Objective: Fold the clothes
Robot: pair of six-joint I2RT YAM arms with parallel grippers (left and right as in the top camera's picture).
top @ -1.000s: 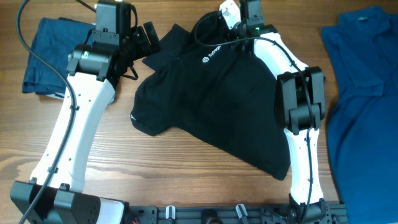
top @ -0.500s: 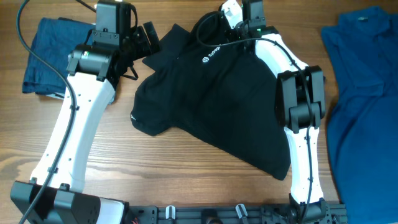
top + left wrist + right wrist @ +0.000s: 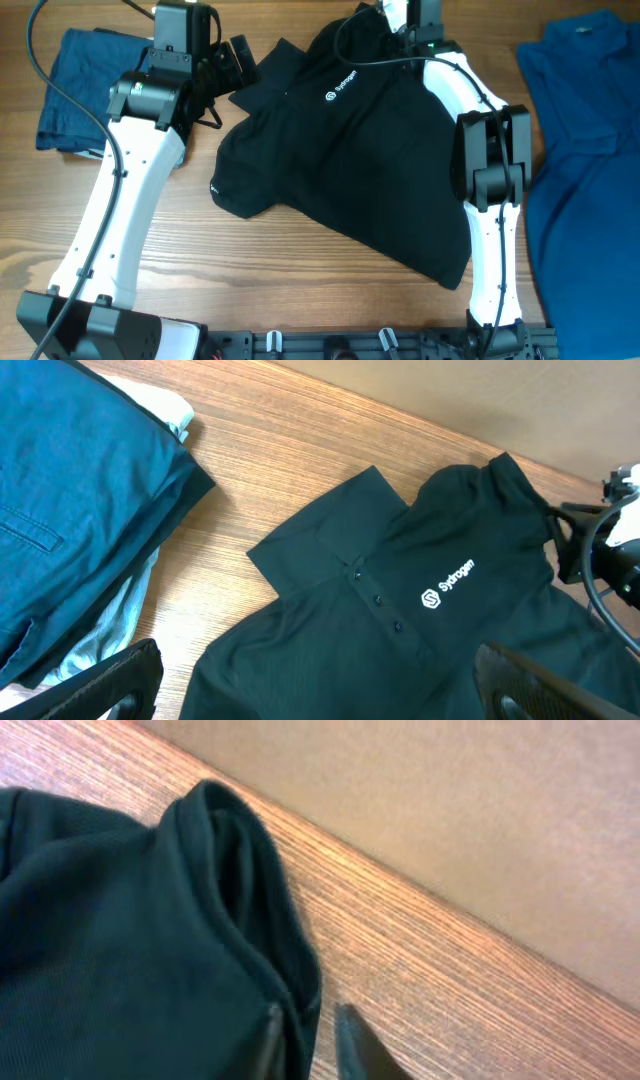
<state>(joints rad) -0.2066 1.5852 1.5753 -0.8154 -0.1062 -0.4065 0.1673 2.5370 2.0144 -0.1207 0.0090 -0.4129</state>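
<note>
The black T-shirt [image 3: 350,170] lies spread and rumpled mid-table, its white logo [image 3: 332,97] facing up. My right gripper [image 3: 393,20] is at the shirt's far edge, slightly open at a fold of black cloth. In the right wrist view the fingers [image 3: 270,1040] stand apart beside that fold [image 3: 240,870], and the gripper [image 3: 310,1045] sits low over the wood. My left gripper [image 3: 238,62] hovers open over the shirt's far left sleeve. In the left wrist view [image 3: 320,695] its wide-apart fingers [image 3: 110,680] frame the shirt [image 3: 400,610], and it holds nothing.
Dark navy folded garments [image 3: 75,85] with a pale blue one [image 3: 110,630] lie at the far left. A bright blue collared shirt [image 3: 585,150] covers the right side. A beige wall [image 3: 450,820] rises behind the table's far edge. The right arm's cable [image 3: 600,560] loops over the shirt.
My right gripper has moved right along the far edge, pulling the shirt's top edge with it. The left arm has not moved.
</note>
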